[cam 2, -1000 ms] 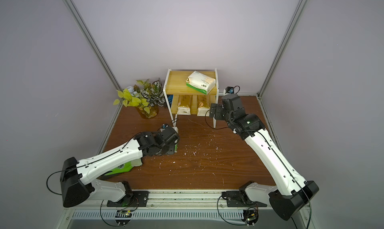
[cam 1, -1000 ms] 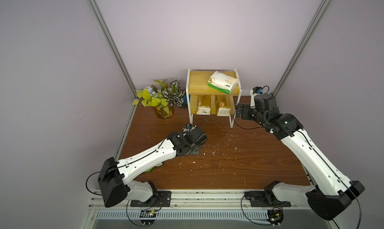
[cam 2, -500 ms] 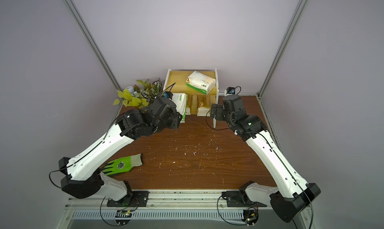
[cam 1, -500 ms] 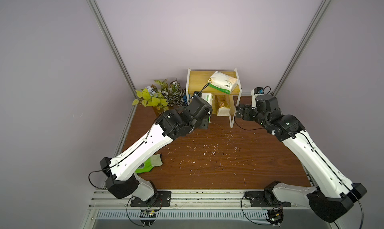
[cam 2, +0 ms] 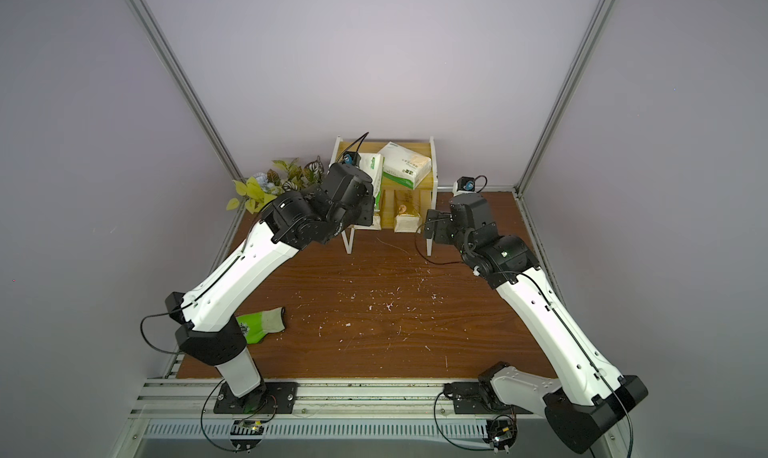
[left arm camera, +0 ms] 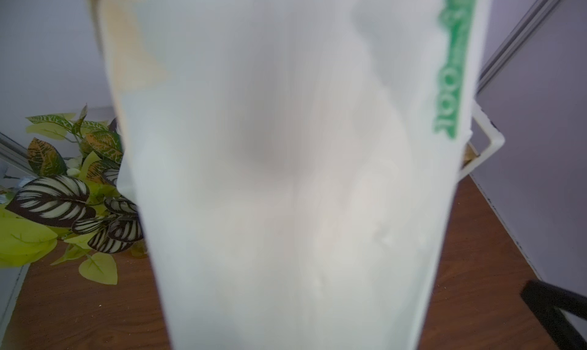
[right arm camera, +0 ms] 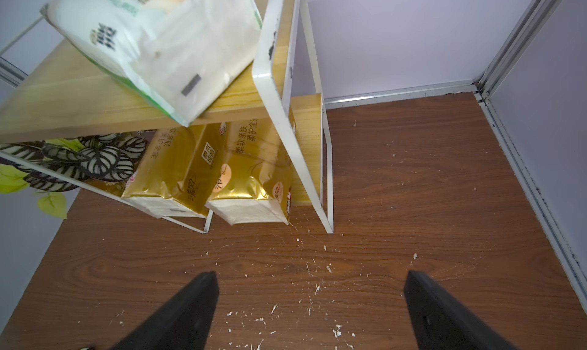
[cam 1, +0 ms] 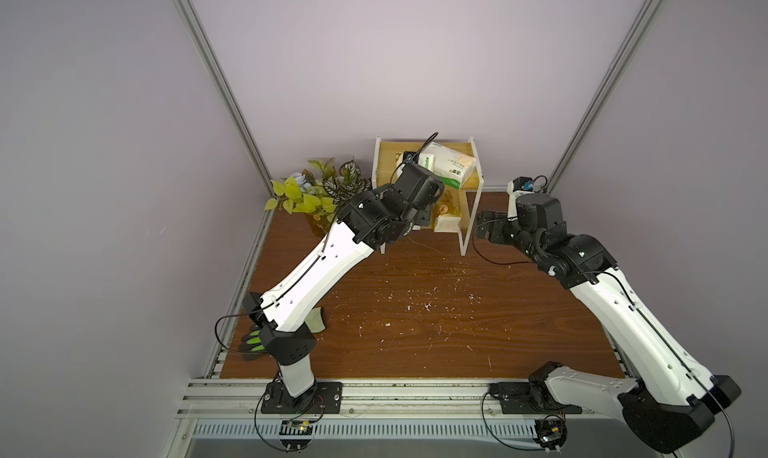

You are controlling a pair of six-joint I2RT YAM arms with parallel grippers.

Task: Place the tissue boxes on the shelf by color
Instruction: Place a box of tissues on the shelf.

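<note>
Both gold packs [right arm camera: 190, 170] sit on the shelf's [right arm camera: 279, 110] lower board, one white pack [cam 2: 405, 169] lies on top at upper middle, the left gripper [cam 2: 371, 194] holds the last white pack [cam 2: 372, 171] beside it, and the right gripper [right arm camera: 311, 278] is wide and empty.

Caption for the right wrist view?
Open right claw faces the shelf: white tissue pack on the top board, two gold tissue packs beneath.

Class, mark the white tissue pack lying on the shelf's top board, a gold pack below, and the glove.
white tissue pack [right arm camera: 152, 46]: right wrist view, white face.
gold tissue pack [right arm camera: 254, 170]: right wrist view, gold face.
green glove [cam 2: 257, 330]: a top view, green part.
</note>
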